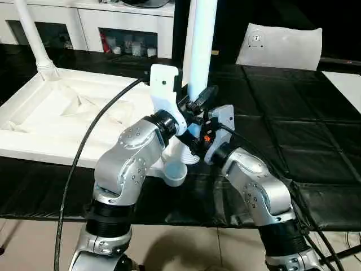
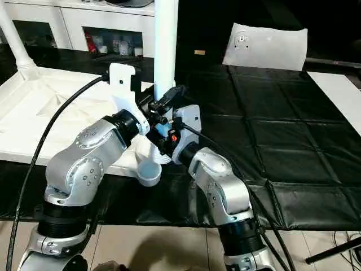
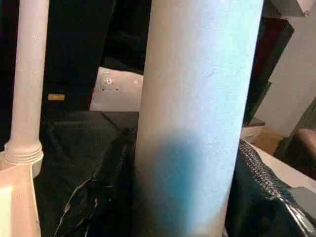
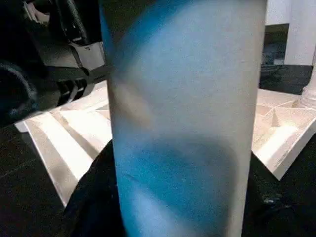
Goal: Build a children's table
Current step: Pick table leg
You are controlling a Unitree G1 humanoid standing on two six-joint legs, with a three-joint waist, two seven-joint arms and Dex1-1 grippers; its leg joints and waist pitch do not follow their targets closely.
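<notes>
Upright, leg (image 1: pixel 201 51) stands between both hands (image 1: pixel 194 121).

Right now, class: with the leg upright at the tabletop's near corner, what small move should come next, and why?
Probably bring the leg over the socket and lower it in: its threaded end still shows outside the corner socket, both grippers beside it.

A counter (image 1: pixel 293 135) under a black, quilted-looking cover takes up most of the scene, its surface creased into squares. Behind it stands a white cabinet (image 1: pixel 90 25) with glass doors; small bottles and boxes sit dimly on its shelves. A white panel stands on the far side of the counter, and a flat white board (image 1: pixel 344 82) lies at the counter's far right edge. The floor (image 1: pixel 186 248) below is pale beige tile. Beyond the cabinet the room is dark.
</notes>
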